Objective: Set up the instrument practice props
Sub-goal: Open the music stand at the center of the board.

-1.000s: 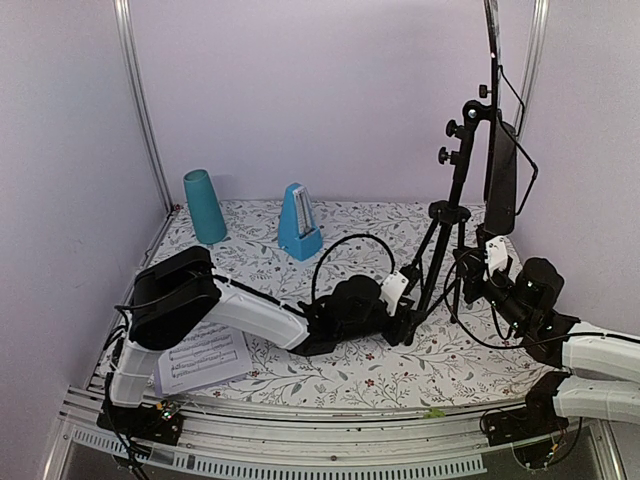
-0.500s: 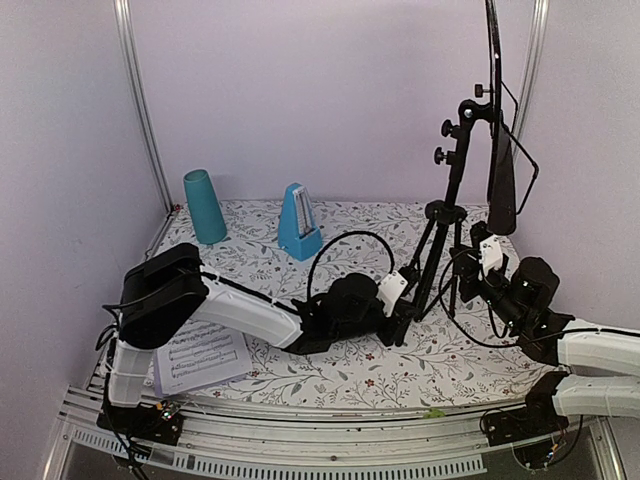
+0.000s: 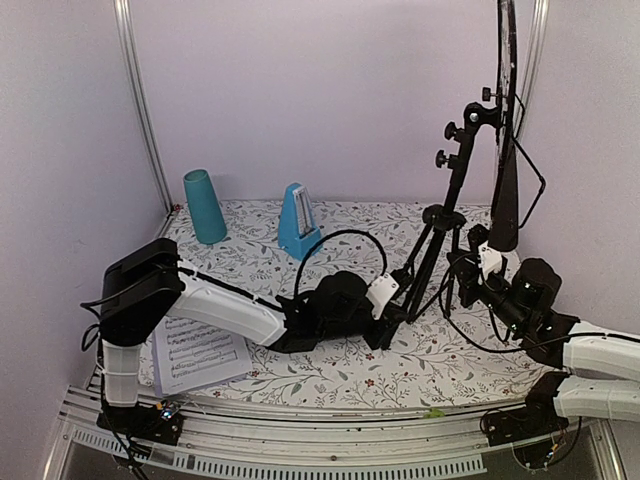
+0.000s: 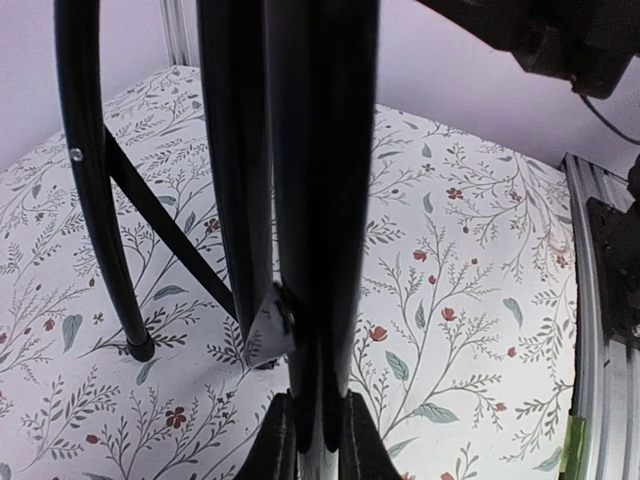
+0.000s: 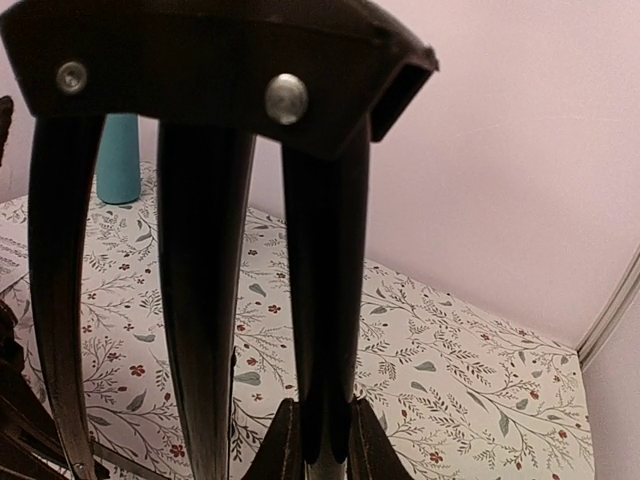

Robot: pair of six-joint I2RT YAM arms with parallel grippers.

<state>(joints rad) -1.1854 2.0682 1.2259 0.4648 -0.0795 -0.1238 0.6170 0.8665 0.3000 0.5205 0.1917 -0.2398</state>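
Nearest, a white printed sheet (image 3: 200, 352) lies at the near left corner of the table (image 3: 330, 372). Toward the right edge, the left gripper (image 4: 312, 432) and right gripper (image 5: 320, 432) each clamp a thin black metal leg of the music stand (image 3: 456, 190); spreading them evenly should seat it upright. Farthest, the blue pyramid metronome (image 3: 299, 224) waits at the far edge.

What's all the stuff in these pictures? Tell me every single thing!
music stand: one, black, standing at the right
metronome: one, blue, back middle
sheet-music page: one showing, white, near left corner
cup: one, teal, back left corner
table: one, white flowery cover, under everything
left gripper: one, black fingers, shut on a music stand leg
right gripper: one, black fingers, shut on a music stand leg
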